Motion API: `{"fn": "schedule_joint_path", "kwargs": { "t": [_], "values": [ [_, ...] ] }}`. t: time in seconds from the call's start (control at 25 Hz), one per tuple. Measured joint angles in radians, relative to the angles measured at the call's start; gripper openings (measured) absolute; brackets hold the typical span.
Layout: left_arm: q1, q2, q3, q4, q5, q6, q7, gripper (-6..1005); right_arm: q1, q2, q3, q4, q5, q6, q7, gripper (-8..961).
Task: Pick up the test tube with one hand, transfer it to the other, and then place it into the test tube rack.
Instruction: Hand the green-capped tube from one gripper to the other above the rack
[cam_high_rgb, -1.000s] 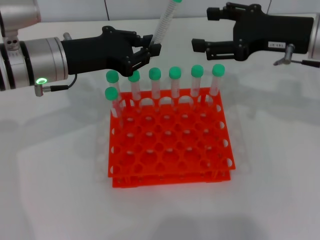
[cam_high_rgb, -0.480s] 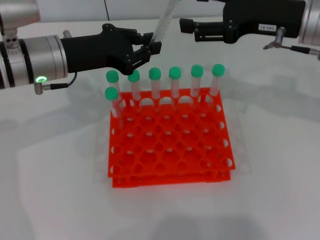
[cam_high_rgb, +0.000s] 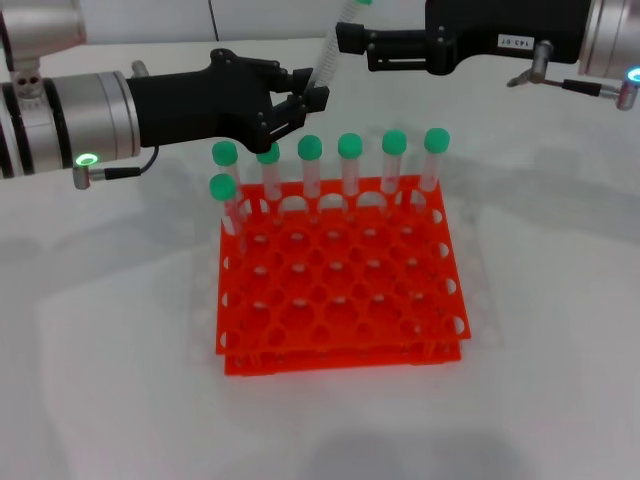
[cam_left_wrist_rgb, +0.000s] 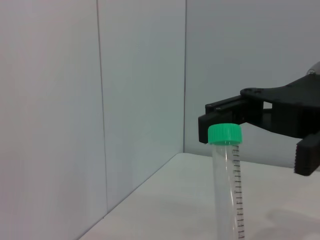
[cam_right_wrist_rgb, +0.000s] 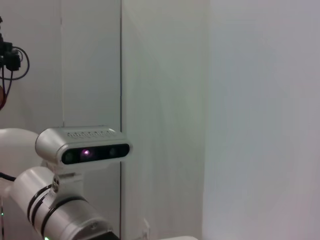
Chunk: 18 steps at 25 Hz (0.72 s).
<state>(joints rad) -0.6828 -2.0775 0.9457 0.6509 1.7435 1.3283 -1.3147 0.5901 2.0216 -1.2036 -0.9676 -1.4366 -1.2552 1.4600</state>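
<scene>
My left gripper (cam_high_rgb: 303, 100), black with no label, is shut on the lower part of the test tube (cam_high_rgb: 327, 58). It holds the tube tilted above the back of the orange-red rack (cam_high_rgb: 340, 350). The tube's green cap reaches the head view's top edge and shows in the left wrist view (cam_left_wrist_rgb: 224, 134). My right gripper (cam_high_rgb: 352, 46), black with a white label, is open. Its fingers (cam_left_wrist_rgb: 235, 112) stand level with the tube's upper part, close beside it. I cannot tell whether they touch it.
Several green-capped tubes (cam_high_rgb: 349, 165) stand upright in the rack's back row, and one more (cam_high_rgb: 223, 200) stands at the left of the second row. The rack sits on a white table (cam_high_rgb: 110, 340). The right wrist view shows only the left arm's wrist camera (cam_right_wrist_rgb: 82, 150) and a wall.
My right gripper has moved left and up, from well right of the tube to right beside its upper part. The left gripper and the tube have stayed nearly still.
</scene>
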Motion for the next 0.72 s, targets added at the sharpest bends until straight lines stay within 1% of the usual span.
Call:
{"fn": "schedule_joint_path", "kwargs": {
  "t": [0.28,0.72],
  "values": [
    [-0.002,-0.001,0.019,0.002,-0.006,0.000,0.000,226,0.003,0.000,-0.001,0.000,0.001,0.002,-0.001,732],
    [-0.010,0.000,0.021,0.014,-0.006,0.013,0.000,228,-0.001,-0.003,0.004,0.002,0.008,0.011,-0.002,729]
  ]
}}
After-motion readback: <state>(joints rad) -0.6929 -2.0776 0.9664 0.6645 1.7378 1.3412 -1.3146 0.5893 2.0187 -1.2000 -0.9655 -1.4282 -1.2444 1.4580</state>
